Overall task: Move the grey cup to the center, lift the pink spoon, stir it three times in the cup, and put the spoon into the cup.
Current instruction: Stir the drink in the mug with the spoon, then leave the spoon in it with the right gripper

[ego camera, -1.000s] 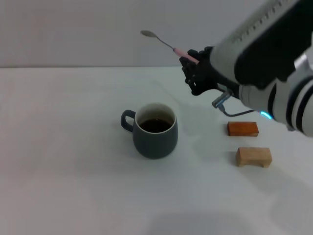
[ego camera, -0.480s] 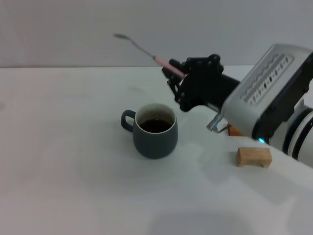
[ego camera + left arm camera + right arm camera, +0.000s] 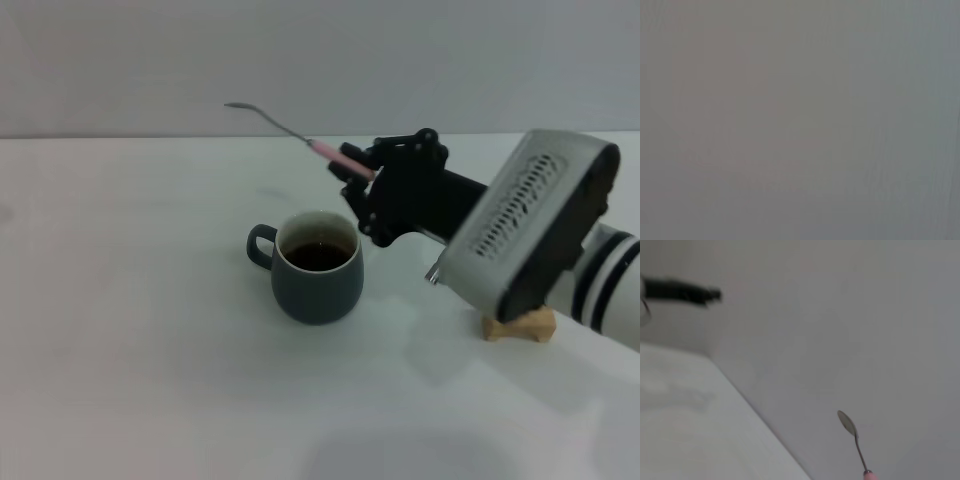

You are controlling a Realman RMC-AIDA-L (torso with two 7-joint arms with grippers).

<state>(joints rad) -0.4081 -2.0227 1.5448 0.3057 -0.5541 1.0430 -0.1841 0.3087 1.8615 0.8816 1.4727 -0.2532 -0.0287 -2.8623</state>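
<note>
White bench point(image 3: 130, 350), plain grey wall behind. Cup point(image 3: 318, 267) sits upright near the middle of the bench, handle toward robot's left, dark liquid inside. Right gripper point(image 3: 352, 172) just behind and to the right of the cup, above rim height, fingers point(image 3: 350, 157) clamped on the pink end of the spoon point(image 3: 290, 131). Spoon sticks out up and left, silver bowl in the air behind the cup, not over the opening. Right wrist view shows the metal bowl and neck of the spoon point(image 3: 854, 440) against the wall.

Change: over the last second the right arm swung in from the right side toward the cup, and in the last half second the spoon tip dropped lower. Arm now covers the orange block; only the wood block point(image 3: 518, 324) peeks out under it. Cup has not moved.

Reading: cup centring looks done, spoon is lifted, approach to stir under way. Spoon must tilt bowl-down before it can enter the cup. No stirring yet.

Left arm out of sight; left wrist view blank grey, fingers cannot be told.
</note>
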